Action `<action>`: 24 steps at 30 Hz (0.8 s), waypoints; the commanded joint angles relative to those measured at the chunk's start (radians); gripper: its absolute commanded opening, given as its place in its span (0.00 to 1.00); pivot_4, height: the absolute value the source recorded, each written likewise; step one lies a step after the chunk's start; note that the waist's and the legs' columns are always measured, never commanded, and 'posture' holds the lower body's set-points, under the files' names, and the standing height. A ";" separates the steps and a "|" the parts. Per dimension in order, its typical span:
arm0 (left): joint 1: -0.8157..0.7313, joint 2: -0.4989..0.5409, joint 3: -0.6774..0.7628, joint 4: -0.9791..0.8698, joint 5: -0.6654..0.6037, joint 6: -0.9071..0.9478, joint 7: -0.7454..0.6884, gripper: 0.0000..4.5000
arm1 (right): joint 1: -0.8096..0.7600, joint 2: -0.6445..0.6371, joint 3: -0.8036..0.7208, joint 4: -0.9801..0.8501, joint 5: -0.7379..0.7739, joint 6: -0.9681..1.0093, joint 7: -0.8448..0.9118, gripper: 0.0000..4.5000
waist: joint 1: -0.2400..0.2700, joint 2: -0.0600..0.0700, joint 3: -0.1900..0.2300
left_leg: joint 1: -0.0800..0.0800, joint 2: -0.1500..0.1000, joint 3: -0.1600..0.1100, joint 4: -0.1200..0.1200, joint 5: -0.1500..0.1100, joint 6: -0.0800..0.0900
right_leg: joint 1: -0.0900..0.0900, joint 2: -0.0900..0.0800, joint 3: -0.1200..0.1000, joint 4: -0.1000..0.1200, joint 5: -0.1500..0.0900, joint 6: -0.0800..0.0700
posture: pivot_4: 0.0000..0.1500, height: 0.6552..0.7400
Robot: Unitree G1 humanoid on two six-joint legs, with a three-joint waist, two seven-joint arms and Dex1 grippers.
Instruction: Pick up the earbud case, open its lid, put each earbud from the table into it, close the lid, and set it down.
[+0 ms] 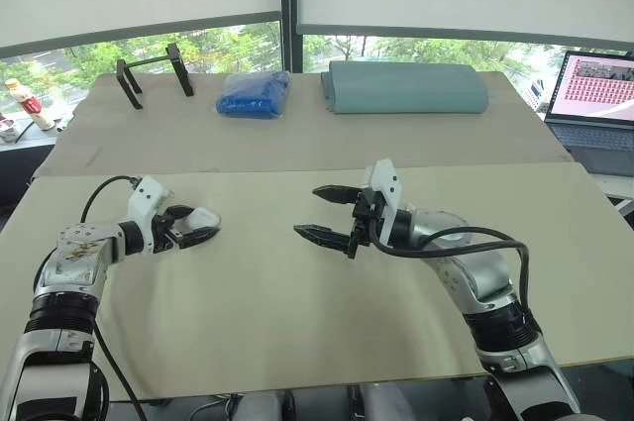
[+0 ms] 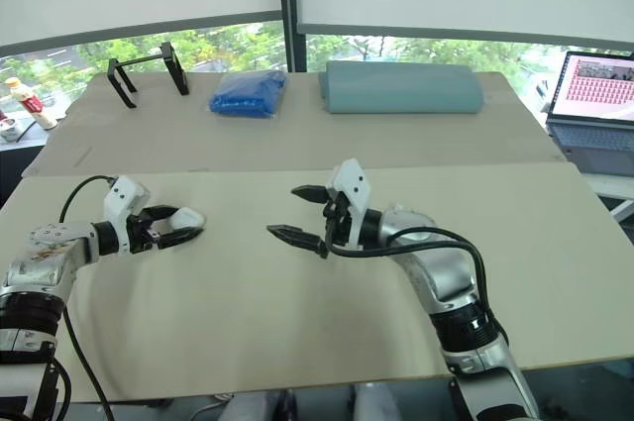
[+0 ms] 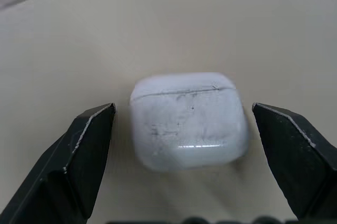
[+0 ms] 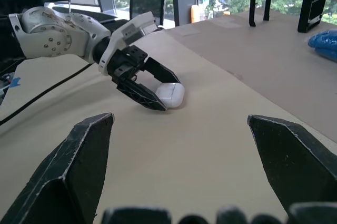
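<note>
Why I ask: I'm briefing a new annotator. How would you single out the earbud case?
On the near beige table, find the left gripper. Between its open black fingers lies the earbud case: a small rounded box, lid shut, glossy white.

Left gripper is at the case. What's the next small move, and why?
Probably close the left gripper on the earbud case: it lies on the table, lid shut, between the open fingers with a gap on each side, so nothing holds it yet. The right gripper hovers open, apart.
</note>
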 commanded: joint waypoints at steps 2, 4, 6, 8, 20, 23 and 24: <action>0.006 -0.017 -0.003 0.011 0.033 -0.012 0.027 0.99 | -0.010 -0.012 -0.019 -0.054 0.001 0.008 -0.003 1.00 | 0.000 0.000 0.000 | 0.001 0.000 0.000 0.000 0.000 0.000 | 0.000 0.000 0.000 0.000 0.000 0.000 | 1.00 1.00; 0.010 -0.025 0.004 0.007 0.028 -0.004 0.031 0.99 | -0.007 -0.018 -0.028 -0.059 0.001 0.012 -0.005 1.00 | 0.000 0.000 0.000 | 0.001 0.000 0.000 0.000 0.000 -0.001 | 0.000 0.000 0.000 0.000 0.000 0.000 | 1.00 1.00; 0.012 -0.029 0.002 0.010 0.035 -0.009 0.031 0.87 | -0.004 -0.024 -0.037 -0.062 0.003 0.017 -0.010 1.00 | 0.000 0.000 0.000 | 0.002 0.000 0.000 0.000 0.001 -0.001 | 0.000 0.000 0.000 0.000 0.000 0.000 | 1.00 1.00; 0.015 -0.027 -0.003 0.009 0.033 -0.004 0.009 0.70 | -0.001 -0.033 -0.046 -0.063 0.003 0.023 -0.014 1.00 | -0.002 0.000 0.000 | 0.003 0.000 0.000 0.000 0.001 -0.001 | 0.000 0.000 0.000 0.000 0.000 0.000 | 1.00 1.00; -0.285 -0.170 -0.107 -0.050 0.222 -0.731 0.073 0.58 | -0.236 0.031 -0.237 0.025 0.109 0.277 -0.230 1.00 | 0.017 -0.002 0.001 | -0.005 0.001 0.000 0.006 0.003 -0.002 | -0.005 -0.001 -0.001 0.000 0.005 -0.005 | 1.00 1.00; -0.353 -0.187 -0.133 0.068 0.272 -0.945 0.090 0.58 | -0.255 0.048 -0.219 0.021 0.099 0.287 -0.251 1.00 | 0.005 0.000 -0.001 | -0.001 0.001 0.002 0.000 0.003 -0.001 | -0.003 0.000 0.000 0.001 0.005 -0.005 | 1.00 1.00; -0.373 -0.190 -0.143 0.102 0.287 -1.023 0.094 0.58 | -0.258 0.052 -0.213 0.019 0.100 0.296 -0.256 1.00 | 0.001 0.000 -0.001 | -0.001 0.001 0.002 -0.001 0.003 -0.001 | -0.003 0.000 0.000 0.001 0.005 -0.004 | 1.00 1.00</action>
